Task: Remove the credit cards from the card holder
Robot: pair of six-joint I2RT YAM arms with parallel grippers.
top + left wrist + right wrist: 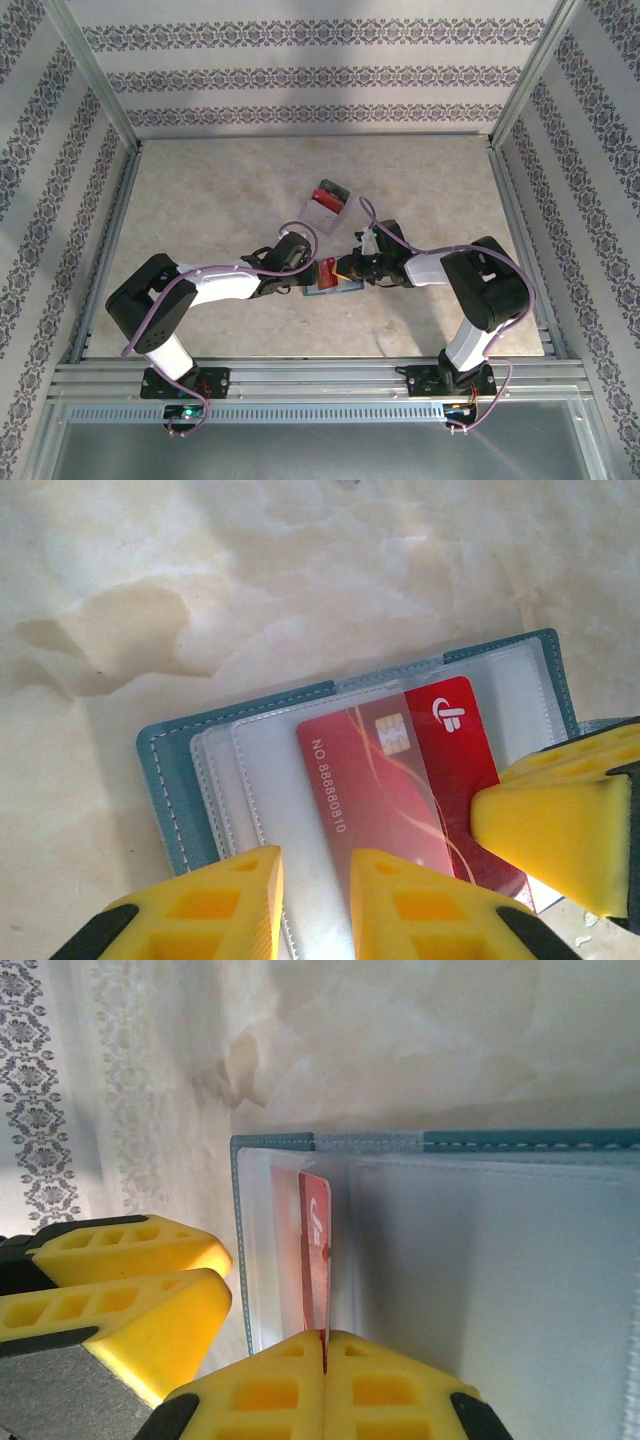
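My right gripper point(323, 1365) is clamped shut on the edge of a red card point(315, 1250), which sits partway out of a clear sleeve in the open teal card holder point(170, 770) lying flat on the table point(300, 570). My left gripper point(315, 885), fingers slightly parted and grasping nothing, hangs over the holder's left end. I judge the card mid-extraction; next comes a straight pull along the sleeve, with the holder kept from sliding.

Open teal card holder point(170, 780) on a pale marbled table point(300, 570). A red card point(400, 790) sticks partly out of a clear sleeve. The left gripper point(315, 880), yellow fingers slightly apart, hangs over the holder's left end. The right gripper's fingers point(560, 820) meet the card's right edge.
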